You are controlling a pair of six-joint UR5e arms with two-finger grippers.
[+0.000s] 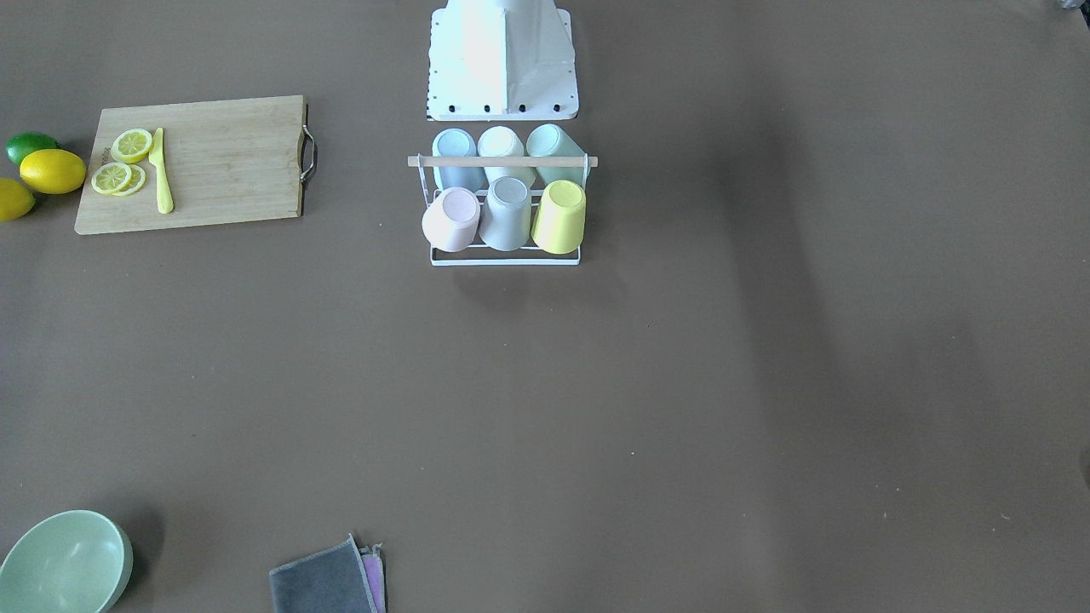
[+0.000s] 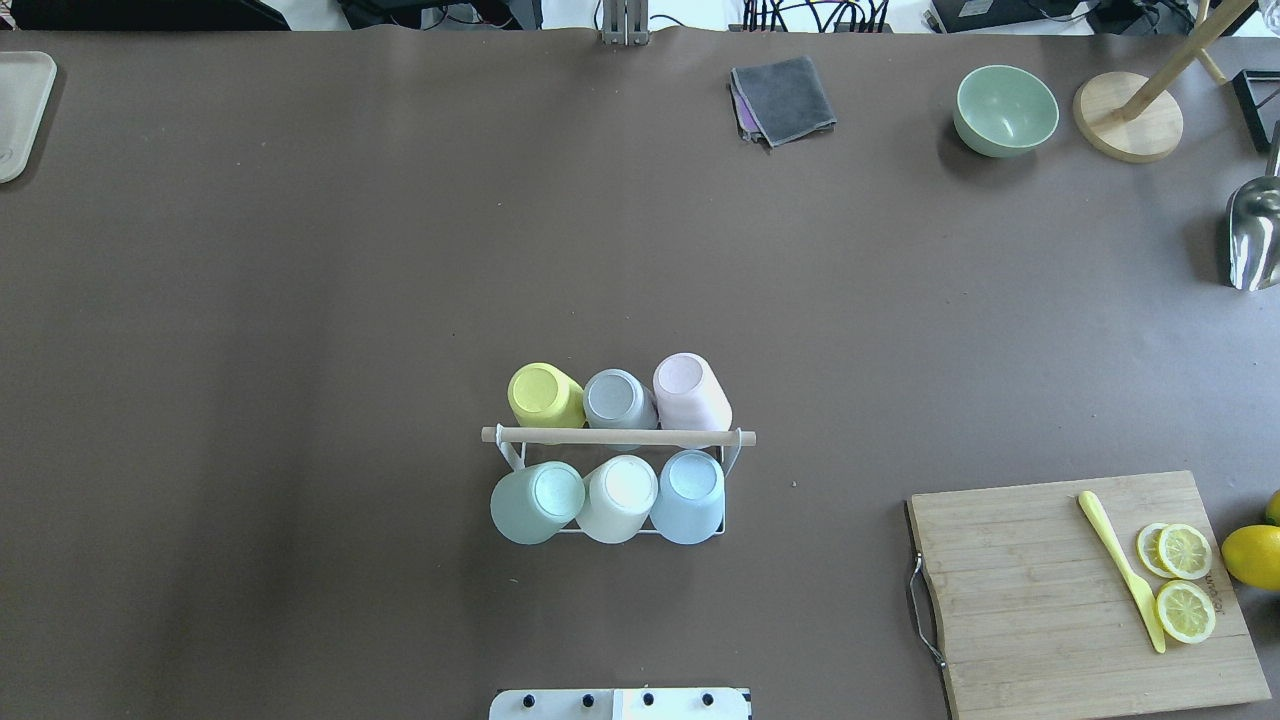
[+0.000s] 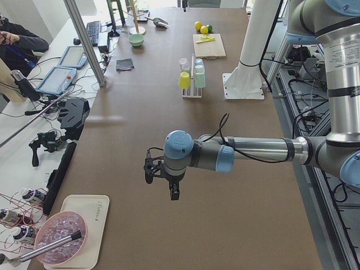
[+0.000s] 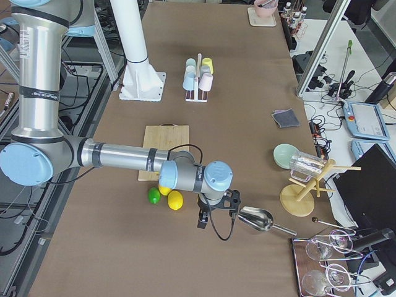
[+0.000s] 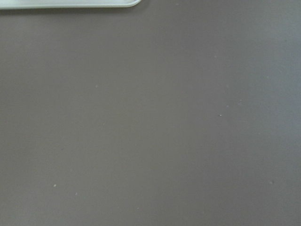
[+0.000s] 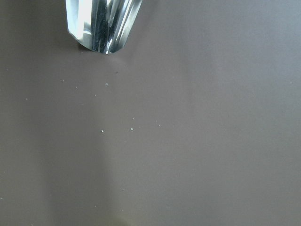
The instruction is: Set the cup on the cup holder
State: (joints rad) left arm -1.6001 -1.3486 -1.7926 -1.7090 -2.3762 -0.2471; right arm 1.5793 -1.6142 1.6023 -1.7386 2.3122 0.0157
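The cup holder [image 2: 617, 436], a white wire rack with a light wooden rod across its top, stands mid-table in front of the robot's base; it also shows in the front-facing view [image 1: 502, 161]. Several pastel cups sit upside down on its prongs, among them a yellow cup [image 2: 543, 394], a pink cup [image 2: 690, 390] and a blue cup [image 2: 690, 495]. My left gripper [image 3: 162, 183] hangs over bare table far to the left of the rack. My right gripper [image 4: 216, 213] hangs far to the right, by the metal scoop. I cannot tell whether either is open or shut.
A wooden cutting board [image 2: 1085, 600] carries lemon slices and a yellow knife, with lemons [image 2: 1252, 555] beside it. A green bowl [image 2: 1005, 110], folded cloths [image 2: 783, 98], a wooden stand [image 2: 1128, 128] and a metal scoop [image 2: 1255, 235] lie far right. A tray [image 2: 18, 110] lies far left.
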